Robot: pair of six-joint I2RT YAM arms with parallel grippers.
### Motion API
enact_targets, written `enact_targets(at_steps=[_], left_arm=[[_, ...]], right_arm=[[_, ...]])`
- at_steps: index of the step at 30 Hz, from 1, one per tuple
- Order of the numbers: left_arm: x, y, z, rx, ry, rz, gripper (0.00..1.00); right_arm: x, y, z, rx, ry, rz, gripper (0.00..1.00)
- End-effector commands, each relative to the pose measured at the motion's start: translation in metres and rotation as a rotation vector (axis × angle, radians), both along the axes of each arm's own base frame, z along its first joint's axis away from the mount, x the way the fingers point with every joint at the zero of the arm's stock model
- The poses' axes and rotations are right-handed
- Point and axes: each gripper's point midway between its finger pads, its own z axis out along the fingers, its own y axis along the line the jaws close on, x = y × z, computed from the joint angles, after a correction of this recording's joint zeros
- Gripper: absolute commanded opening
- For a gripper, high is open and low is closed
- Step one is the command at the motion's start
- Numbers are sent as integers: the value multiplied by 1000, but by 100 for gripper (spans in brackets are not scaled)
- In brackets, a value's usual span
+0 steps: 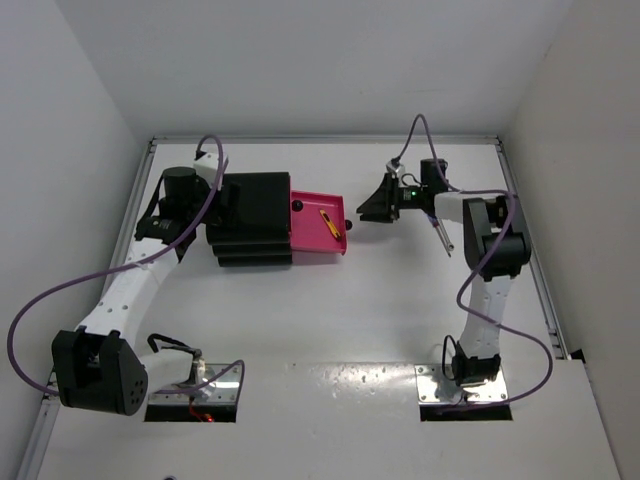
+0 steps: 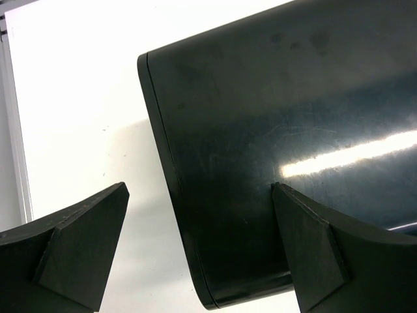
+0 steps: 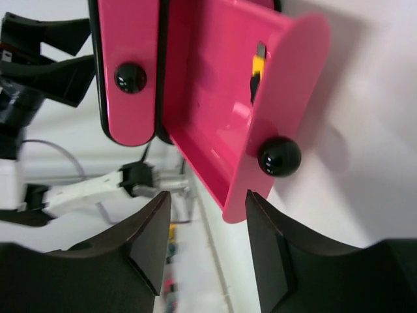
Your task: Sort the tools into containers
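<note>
The black cabinet (image 1: pixel 250 215) stands at the back left. One magenta drawer (image 1: pixel 318 228) is pulled out to the right, and a yellow-and-black tool (image 1: pixel 328 222) lies in it. The right wrist view shows this drawer (image 3: pixel 208 98), the tool (image 3: pixel 257 68), the drawer's black knob (image 3: pixel 279 156) and a shut drawer (image 3: pixel 130 39) with its own knob (image 3: pixel 130 77). My right gripper (image 1: pixel 375 205) is open and empty just right of the pulled-out drawer's front. My left gripper (image 1: pixel 218 195) is open, straddling the cabinet's left corner (image 2: pixel 247 130). A slim dark-handled tool (image 1: pixel 441 235) lies by the right arm.
White walls close in the table on three sides, with a metal rail (image 1: pixel 525 230) along the right edge. The purple cables (image 1: pixel 40 310) loop off both arms. The bare white tabletop (image 1: pixel 340 320) stretches in front of the cabinet.
</note>
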Motion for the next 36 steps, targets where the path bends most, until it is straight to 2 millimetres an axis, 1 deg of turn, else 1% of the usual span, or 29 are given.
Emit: enact_targets(at_steps=[1, 4, 5, 6, 7, 8, 9, 11, 13, 14, 16, 17, 18, 20, 21, 22, 25, 26, 29, 31, 32, 33, 34, 36], left_arm=[[2, 1, 25, -23, -55, 6, 100], [1, 3, 20, -17, -37, 14, 100], [1, 3, 20, -17, -37, 14, 100], [1, 3, 20, -17, -37, 14, 100], [1, 3, 20, -17, -37, 14, 100], [1, 3, 20, -17, -37, 14, 100], [1, 2, 20, -25, -36, 19, 100], [1, 2, 20, -25, -36, 19, 100], [2, 2, 16, -24, -27, 19, 100], [2, 2, 16, -24, -27, 19, 100], [3, 2, 13, -23, -18, 19, 100], [3, 2, 13, -23, -18, 19, 100], [4, 2, 10, -22, -9, 19, 100], [4, 2, 10, -22, -9, 19, 100], [4, 2, 10, -22, -9, 19, 100], [5, 2, 7, -21, 0, 19, 100], [5, 2, 7, -21, 0, 19, 100], [5, 2, 7, -21, 0, 19, 100], [5, 2, 7, -21, 0, 19, 100], [5, 2, 7, -21, 0, 19, 100], [6, 2, 4, -20, 10, 19, 100], [6, 2, 3, -20, 10, 19, 100], [5, 2, -1, -19, 19, 19, 100], [5, 2, -1, -19, 19, 19, 100]], right_arm=[[-5, 8, 13, 117, -4, 82, 51], [-3, 8, 5, 111, 3, 72, 52], [-2, 4, -3, 111, 14, 61, 52], [-1, 4, -9, 105, 24, 51, 54], [-1, 4, -9, 105, 24, 51, 54], [1, 4, -17, 100, 34, 43, 54], [2, 0, -20, 99, 42, 33, 54], [1, 0, -32, 98, 71, 32, 55], [1, 0, -40, 95, 95, 32, 55], [3, 0, -37, 95, 86, 32, 55], [2, 0, -48, 94, 113, 31, 55], [2, 0, -48, 94, 113, 31, 55], [1, 4, -50, 93, 114, 42, 55], [0, 8, -50, 93, 114, 51, 55], [0, 8, -53, 93, 113, 51, 55], [0, 12, -51, 93, 104, 61, 55], [2, 12, -53, 93, 105, 61, 55], [0, 16, -53, 92, 106, 70, 55], [2, 16, -56, 92, 107, 70, 55], [0, 20, -57, 97, 109, 86, 55], [0, 20, -61, 96, 121, 86, 55], [0, 24, -59, 98, 119, 94, 55], [2, 24, -60, 98, 119, 94, 55], [-1, 28, -64, 97, 129, 102, 55]])
